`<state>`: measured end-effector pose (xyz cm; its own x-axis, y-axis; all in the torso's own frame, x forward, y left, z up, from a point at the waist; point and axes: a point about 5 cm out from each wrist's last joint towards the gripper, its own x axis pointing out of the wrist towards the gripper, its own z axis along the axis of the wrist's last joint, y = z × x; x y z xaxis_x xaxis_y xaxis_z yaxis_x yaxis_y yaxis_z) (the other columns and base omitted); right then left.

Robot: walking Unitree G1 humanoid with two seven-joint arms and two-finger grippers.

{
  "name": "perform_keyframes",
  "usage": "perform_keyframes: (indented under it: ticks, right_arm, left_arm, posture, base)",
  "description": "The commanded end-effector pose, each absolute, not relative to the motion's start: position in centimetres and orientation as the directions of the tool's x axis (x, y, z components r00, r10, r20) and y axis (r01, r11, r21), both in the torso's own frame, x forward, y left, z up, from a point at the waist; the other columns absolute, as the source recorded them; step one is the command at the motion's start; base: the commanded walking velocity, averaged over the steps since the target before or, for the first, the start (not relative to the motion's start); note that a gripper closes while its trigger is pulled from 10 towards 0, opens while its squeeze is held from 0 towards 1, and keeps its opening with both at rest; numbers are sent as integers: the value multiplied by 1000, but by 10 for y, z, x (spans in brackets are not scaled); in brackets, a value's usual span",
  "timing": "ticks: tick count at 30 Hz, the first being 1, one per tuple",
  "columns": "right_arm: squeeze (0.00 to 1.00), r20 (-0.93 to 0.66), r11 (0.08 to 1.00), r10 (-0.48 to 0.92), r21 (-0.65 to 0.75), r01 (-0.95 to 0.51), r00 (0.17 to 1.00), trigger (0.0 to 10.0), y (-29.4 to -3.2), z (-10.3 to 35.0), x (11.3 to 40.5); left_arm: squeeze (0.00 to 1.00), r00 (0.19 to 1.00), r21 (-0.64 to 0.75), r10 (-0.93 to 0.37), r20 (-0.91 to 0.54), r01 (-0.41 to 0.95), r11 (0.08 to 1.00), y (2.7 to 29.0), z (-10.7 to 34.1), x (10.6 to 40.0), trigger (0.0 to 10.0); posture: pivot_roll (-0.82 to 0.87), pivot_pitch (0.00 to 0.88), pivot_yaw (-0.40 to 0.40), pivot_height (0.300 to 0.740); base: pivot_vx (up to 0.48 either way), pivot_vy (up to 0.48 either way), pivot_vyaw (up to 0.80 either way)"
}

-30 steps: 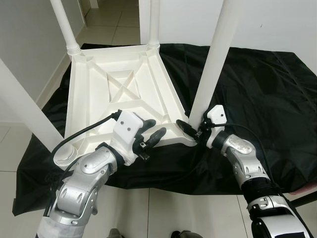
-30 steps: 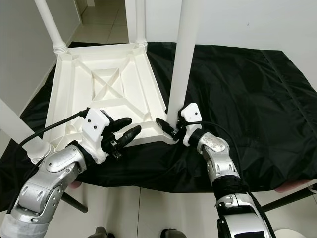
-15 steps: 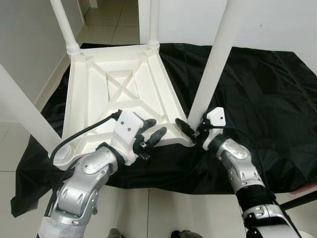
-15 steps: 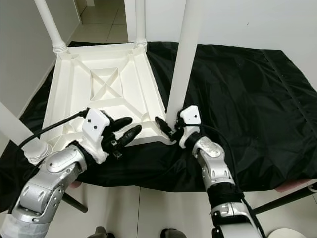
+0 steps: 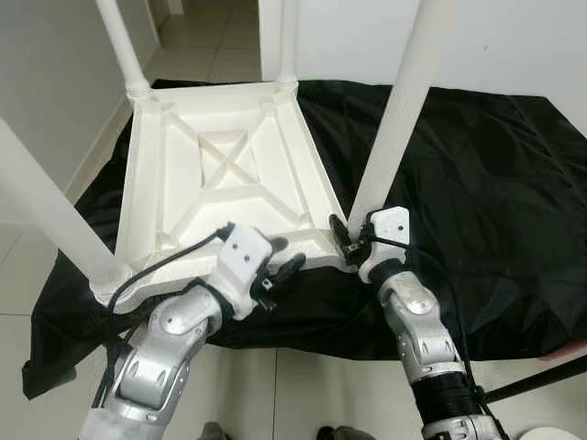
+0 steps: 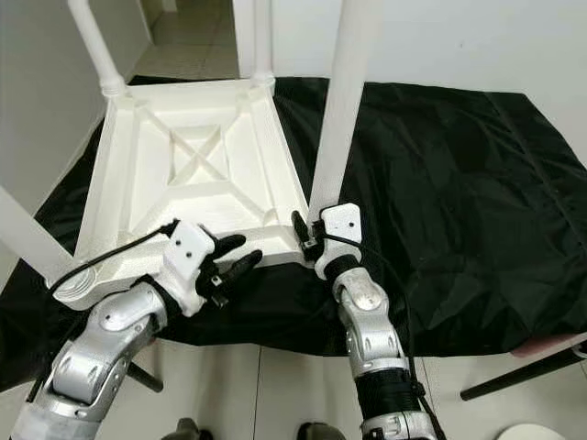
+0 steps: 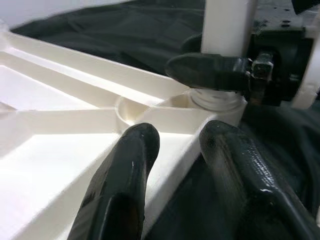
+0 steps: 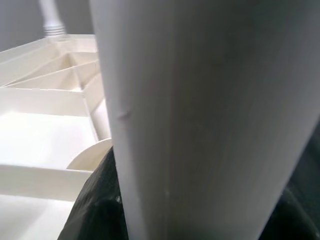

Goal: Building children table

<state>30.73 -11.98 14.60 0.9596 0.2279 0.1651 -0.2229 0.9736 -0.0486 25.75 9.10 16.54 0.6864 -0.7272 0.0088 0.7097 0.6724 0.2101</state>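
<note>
Right end effector [image 5: 351, 240] grips white table leg [image 5: 396, 110], upturned

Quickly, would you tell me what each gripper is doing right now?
Left gripper: open, its fingers astride the tabletop rim.
Right gripper: shut on the table leg.

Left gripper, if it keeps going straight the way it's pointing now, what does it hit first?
Probably the near edge of the upturned white table: the left gripper straddles that rim in its wrist view. Further along stands the near-right leg, gripped by the right gripper, though depth is unclear.
</note>
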Motion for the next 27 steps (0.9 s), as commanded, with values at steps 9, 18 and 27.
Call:
perform_keyframes:
  ticks: [9, 18, 27]
  right_arm:
    - [0, 99, 1000, 17, -4, -17, 995, 10000, -121, 132, 292]
    - [992, 153, 997, 68, 18, -72, 986, 10000, -116, 141, 289]
    - [0, 195, 996, 89, -16, -88, 977, 10000, -122, 141, 288]
  left_arm:
    - [0, 757, 235, -652, 36, 628, 742, 93, 161, 261, 10000]
    - [0, 761, 184, -646, 63, 627, 757, 93, 167, 266, 10000]
    - [0, 799, 133, -589, 125, 574, 808, 88, 173, 270, 10000]
  posture:
    - [-49, 107, 0, 740]
    - [-50, 107, 0, 740]
    - [-36, 130, 6, 740]
  base:
    - [0, 0, 0]
    - [0, 0, 0]
    - [0, 0, 0]
